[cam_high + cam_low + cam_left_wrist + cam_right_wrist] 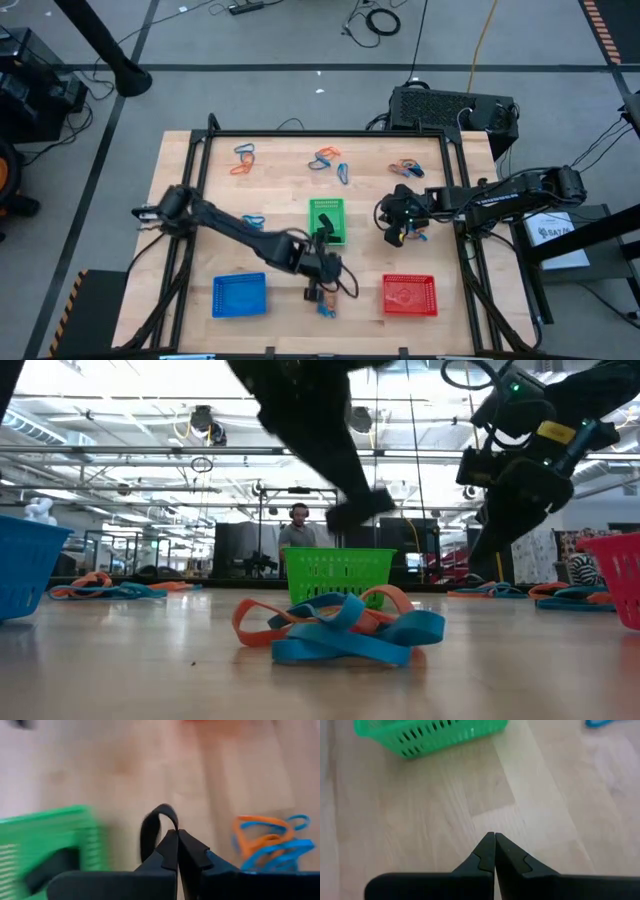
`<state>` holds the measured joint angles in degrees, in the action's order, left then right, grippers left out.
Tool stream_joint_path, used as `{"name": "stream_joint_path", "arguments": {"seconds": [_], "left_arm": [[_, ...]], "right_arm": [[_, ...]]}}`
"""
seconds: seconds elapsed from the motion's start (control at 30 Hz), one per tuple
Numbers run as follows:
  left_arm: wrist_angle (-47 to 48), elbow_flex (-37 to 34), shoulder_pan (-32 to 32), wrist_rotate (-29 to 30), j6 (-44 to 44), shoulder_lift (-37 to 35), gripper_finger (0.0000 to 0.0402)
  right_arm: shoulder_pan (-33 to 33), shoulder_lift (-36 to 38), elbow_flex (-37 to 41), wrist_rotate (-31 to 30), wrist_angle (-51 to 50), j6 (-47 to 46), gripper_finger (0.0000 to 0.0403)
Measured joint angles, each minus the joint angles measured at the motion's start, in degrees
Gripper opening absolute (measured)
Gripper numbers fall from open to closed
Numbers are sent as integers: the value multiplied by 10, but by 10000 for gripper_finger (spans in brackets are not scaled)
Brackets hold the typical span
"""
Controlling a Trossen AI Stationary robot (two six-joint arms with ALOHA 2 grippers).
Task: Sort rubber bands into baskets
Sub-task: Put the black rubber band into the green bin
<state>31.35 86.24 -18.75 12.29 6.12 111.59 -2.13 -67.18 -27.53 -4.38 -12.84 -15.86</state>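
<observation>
Three baskets dot the wooden table, warehouse beyond.

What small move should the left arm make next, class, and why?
Probably carry its catch over to the green basket and let go there. The left pincer is shut on a black rubber band, the basket sits close beside it, and something dark already lies inside. The right pincer waits shut, empty.
</observation>
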Motion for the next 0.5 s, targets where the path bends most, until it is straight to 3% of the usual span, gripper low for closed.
{"name": "stream_joint_path", "arguments": {"seconds": [0.2, 0.37, 0.5], "left_arm": [[-6, 1, 70, 28, -35, -49, 2], [-9, -14, 143, -1, -33, -33, 1], [-7, -31, 174, -16, -35, -23, 1]], "right_arm": [[0, 16, 0, -9, 3, 8, 0], [0, 70, 0, -83, -40, 10, 0], [15, 135, 0, -166, -125, -43, 0]]}}
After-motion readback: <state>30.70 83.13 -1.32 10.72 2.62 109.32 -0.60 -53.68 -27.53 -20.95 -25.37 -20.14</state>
